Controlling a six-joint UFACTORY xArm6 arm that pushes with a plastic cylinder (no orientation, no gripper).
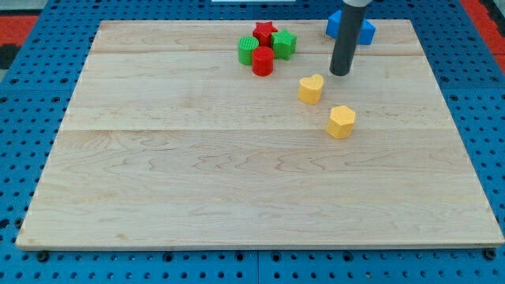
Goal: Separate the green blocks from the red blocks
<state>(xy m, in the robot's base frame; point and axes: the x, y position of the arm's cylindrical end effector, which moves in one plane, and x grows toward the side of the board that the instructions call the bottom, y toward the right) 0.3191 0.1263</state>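
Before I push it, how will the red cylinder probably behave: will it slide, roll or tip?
The red cylinder stands upright on its flat end and looks squat, so it should probably slide rather than roll or tip. It seems to touch the green blocks and the red star, so a push may drag them along. My tip is at the cluster's right, apart from it.

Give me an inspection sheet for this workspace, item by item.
Surface: pale wooden board with visible plank seams, lying flat.
Job's things: red star, red cylinder, green star and ribbed green block, bunched together near the view's top.
Clutter: yellow heart, yellow hexagonal block, blue block partly behind the rod.
End effector: my tip sits right of the cluster, low behind and to the right of the yellow heart, touching no block.
Cables: nothing seen.
Surroundings: blue perforated base; red patches at the top corners.
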